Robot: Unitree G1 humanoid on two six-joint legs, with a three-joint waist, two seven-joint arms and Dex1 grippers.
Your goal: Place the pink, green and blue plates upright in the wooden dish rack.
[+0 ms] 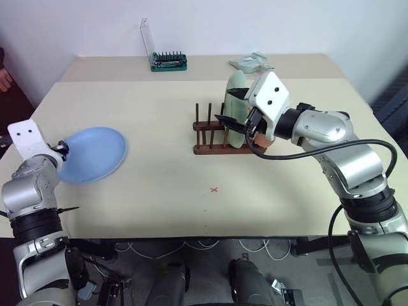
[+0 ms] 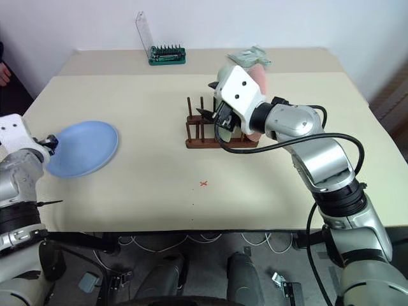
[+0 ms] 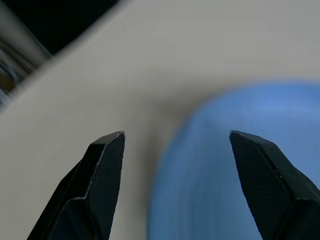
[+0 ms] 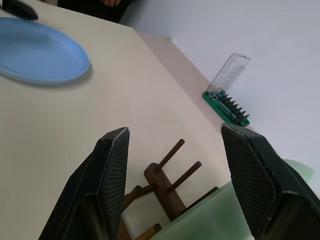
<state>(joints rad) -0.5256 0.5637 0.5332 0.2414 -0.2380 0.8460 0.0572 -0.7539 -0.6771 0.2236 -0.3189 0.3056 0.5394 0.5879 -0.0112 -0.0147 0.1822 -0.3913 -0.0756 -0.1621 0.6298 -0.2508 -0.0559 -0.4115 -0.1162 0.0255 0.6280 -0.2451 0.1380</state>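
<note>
On the beige worktop (image 1: 159, 146) our right claw (image 1: 231, 107) hovers at the wooden dish rack (image 1: 213, 135), its two black fingers spread wide with nothing between them. We see the green plate (image 1: 237, 102) standing upright among the rack's pegs, just behind that claw, and a sliver of the pink plate (image 2: 259, 81) beyond the wrist. Our left claw (image 3: 175, 165) is open too, fingers well apart on either side of the near rim of the blue plate (image 1: 92, 154), which lies flat on the worktop far from the rack. At the back edge we see a green bit holder (image 1: 169, 61) with a clear lid, and a clear plastic wrapper (image 1: 252, 62).
</note>
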